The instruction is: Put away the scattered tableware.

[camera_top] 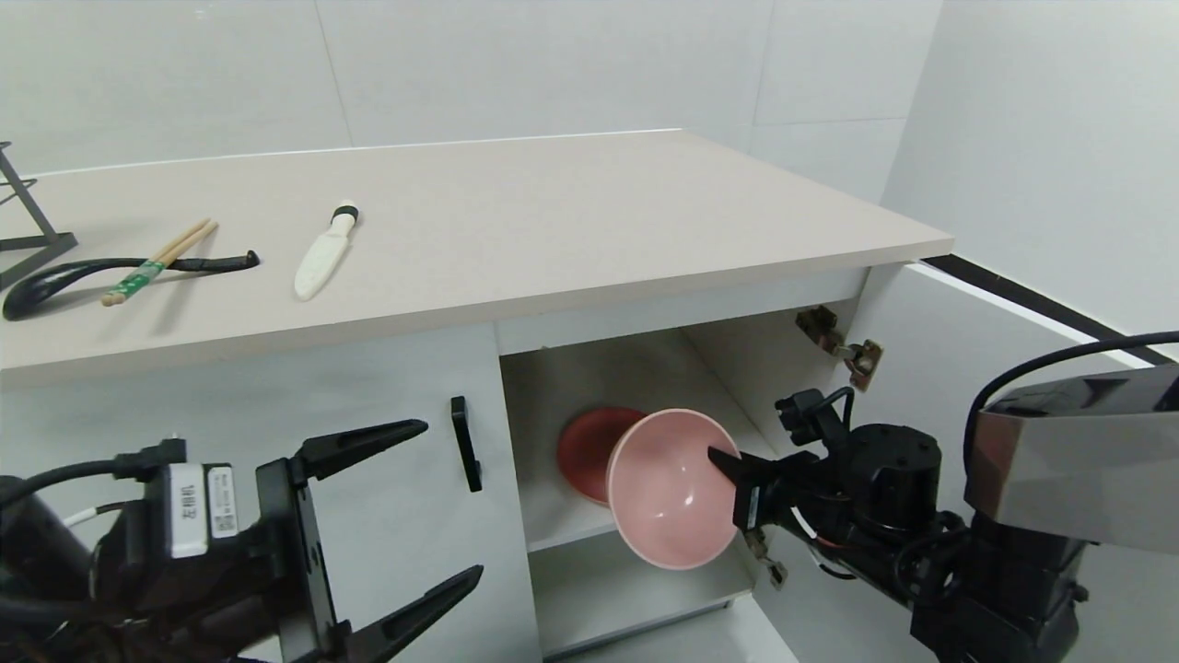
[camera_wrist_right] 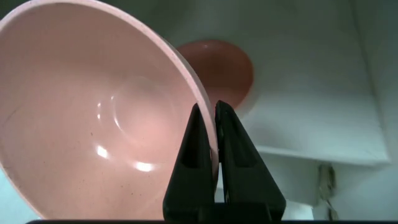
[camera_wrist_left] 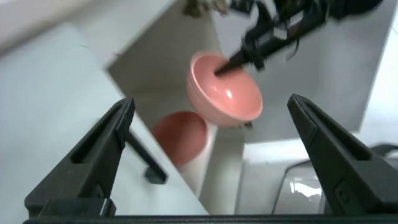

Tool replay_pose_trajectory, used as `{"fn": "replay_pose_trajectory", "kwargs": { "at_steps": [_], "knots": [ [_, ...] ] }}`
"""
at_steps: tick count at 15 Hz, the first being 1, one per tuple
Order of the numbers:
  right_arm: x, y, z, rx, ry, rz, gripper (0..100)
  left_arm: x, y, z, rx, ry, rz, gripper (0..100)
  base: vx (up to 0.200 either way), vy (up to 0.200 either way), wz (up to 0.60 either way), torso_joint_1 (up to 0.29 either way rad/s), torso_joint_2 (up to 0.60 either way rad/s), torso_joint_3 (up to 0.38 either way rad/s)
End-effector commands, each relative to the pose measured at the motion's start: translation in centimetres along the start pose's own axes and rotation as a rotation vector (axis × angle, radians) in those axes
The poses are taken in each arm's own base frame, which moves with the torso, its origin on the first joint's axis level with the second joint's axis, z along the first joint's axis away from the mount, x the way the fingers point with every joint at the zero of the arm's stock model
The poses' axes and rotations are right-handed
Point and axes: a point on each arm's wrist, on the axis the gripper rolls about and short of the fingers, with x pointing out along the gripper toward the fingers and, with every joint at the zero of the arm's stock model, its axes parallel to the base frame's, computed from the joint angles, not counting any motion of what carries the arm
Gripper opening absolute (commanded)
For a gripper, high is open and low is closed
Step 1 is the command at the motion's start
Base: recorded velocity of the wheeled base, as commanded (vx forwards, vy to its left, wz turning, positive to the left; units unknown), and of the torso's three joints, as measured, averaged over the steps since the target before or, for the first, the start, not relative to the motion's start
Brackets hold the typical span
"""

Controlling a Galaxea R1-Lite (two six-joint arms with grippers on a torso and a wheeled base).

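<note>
Bowl [camera_top: 668, 488]: rim clamped by right gripper [camera_top: 728, 458].
Left gripper [camera_top: 451, 498]: spread wide, empty.
Risk: thin rim hold could slip, dropping it onto plate [camera_top: 585, 447].

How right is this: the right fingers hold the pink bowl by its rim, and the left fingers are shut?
One error: the left fingers are open and empty, as the left wrist view shows. The right fingers do hold the pink bowl by its rim.

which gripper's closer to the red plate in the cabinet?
Right. The right gripper, shut on the pink bowl, sits just in front of the red plate; the left gripper hangs open before the closed door, farther off.
</note>
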Motion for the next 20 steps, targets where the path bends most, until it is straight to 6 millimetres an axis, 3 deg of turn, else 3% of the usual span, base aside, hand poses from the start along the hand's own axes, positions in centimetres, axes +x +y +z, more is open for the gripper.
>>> {"fn": "replay_pose_trajectory", "kwargs": {
  "at_steps": [1,4,9,15,20],
  "knots": [
    [2.3,-1.2,-1.3,0.006,0.009,-0.014,0,-2.8,-1.0,1.9,-0.013,-0.013,0.02,100,0.0,0.0,0.0,0.0,0.0,0.0],
    [3.8,-1.7,-1.0,0.007,-0.028,-0.013,0,-6.3,-3.1,2.8,-0.173,0.019,0.002,100,0.0,0.0,0.0,0.0,0.0,0.0],
    [6.6,-2.2,-2.1,0.008,-0.052,-0.008,0,-6.2,-2.6,3.1,-0.202,0.014,0.038,100,0.0,0.0,0.0,0.0,0.0,0.0],
    [10.3,-2.2,-1.9,0.005,-0.078,0.009,0,-6.5,-2.6,3.0,-0.194,0.019,0.052,100,0.0,0.0,0.0,0.0,0.0,0.0],
    [11.1,-2.3,-1.8,0.007,-0.064,0.004,0,-6.4,-2.7,2.8,-0.201,0.029,0.048,100,0.0,0.0,0.0,0.0,0.0,0.0]
  ]
}}
